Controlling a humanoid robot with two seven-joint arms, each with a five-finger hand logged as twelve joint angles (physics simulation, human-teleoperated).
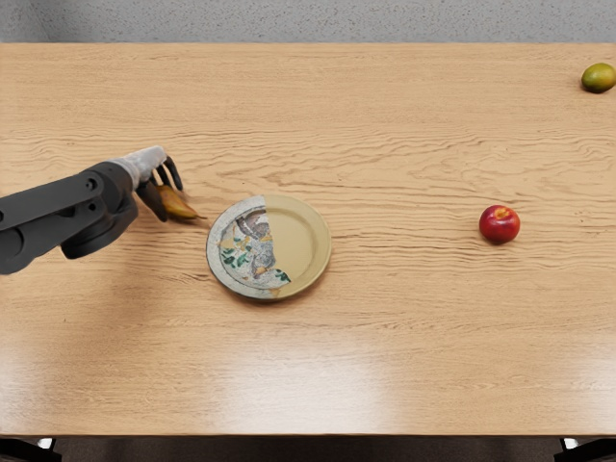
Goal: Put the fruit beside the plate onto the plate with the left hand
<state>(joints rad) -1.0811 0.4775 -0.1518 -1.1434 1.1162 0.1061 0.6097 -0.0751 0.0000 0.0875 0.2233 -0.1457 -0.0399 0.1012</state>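
The left hand (156,180) grips the brown-yellow fruit (180,206); the plate (310,241) sits near the hand, on its right.

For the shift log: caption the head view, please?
Left hand grasps the brownish fruit lying just left of the plate.

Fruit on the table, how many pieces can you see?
3. A brownish-yellow fruit in the left hand, just left of the plate; a red apple right of the plate; a green-yellow fruit at the view's top right. Nothing else seems hidden.
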